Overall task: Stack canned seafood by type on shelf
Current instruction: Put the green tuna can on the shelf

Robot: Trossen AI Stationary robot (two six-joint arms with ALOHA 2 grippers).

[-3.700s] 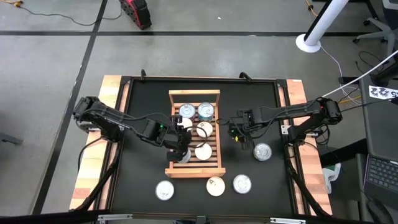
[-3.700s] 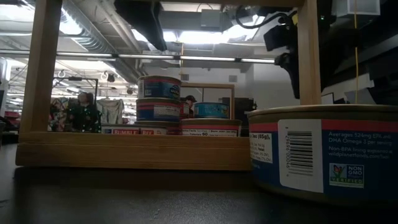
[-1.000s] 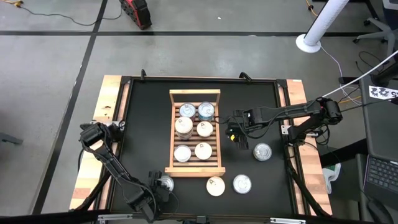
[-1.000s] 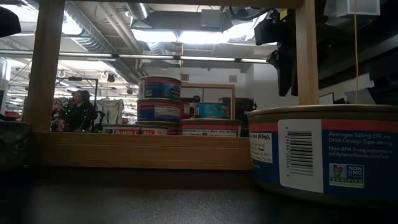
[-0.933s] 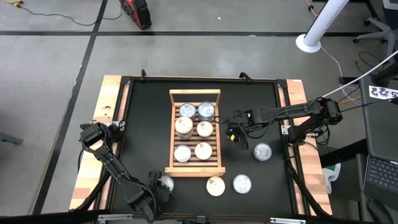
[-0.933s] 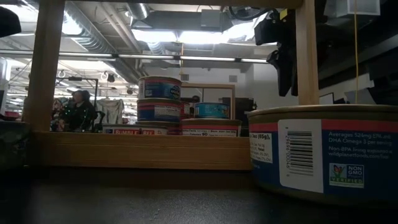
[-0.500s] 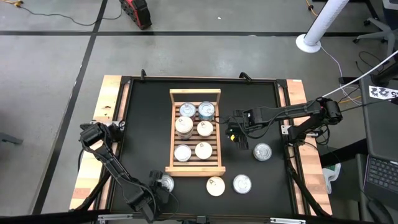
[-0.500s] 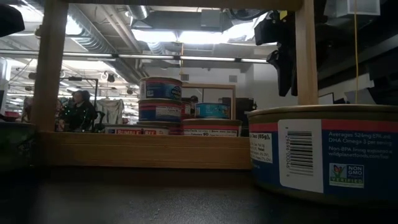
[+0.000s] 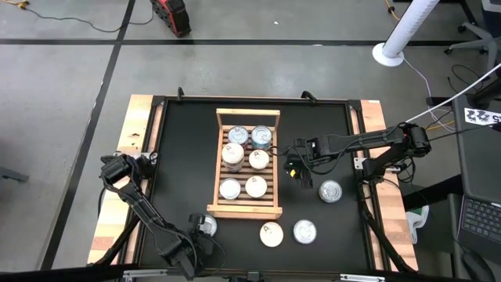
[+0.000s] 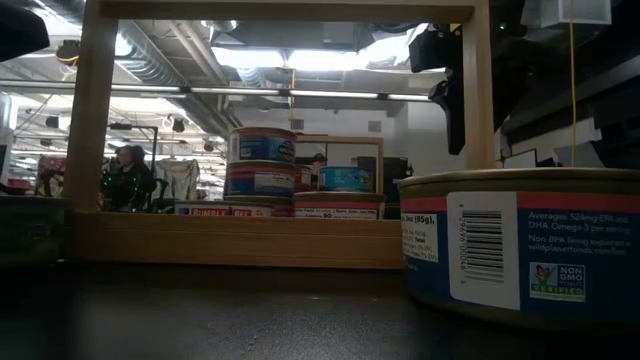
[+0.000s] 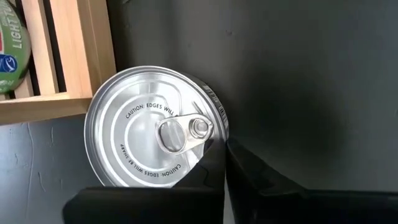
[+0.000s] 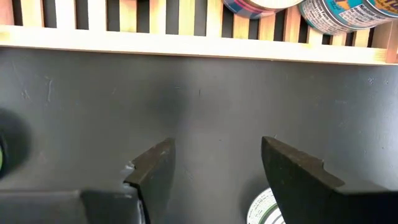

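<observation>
- Down at the near-left corner of the shelf point(image 9: 243, 164), the left claw point(image 11: 217, 171) is clenched beside a silver-lidded can point(image 11: 155, 134), touching its rim.
- Six cans sit on the shelf; four more lie on the counter point(image 9: 172, 157).
- Right of the shelf, the right claw point(image 12: 214, 165) hangs released.

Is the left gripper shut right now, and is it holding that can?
Shut: left gripper fingers meet beside the silver can. They touch its rim; a grip isn't evident.

Black table mat point(image 9: 180, 164), red device point(image 9: 171, 16) on grey floor, white pole base point(image 9: 388, 53), laptop point(image 9: 479, 221)
</observation>
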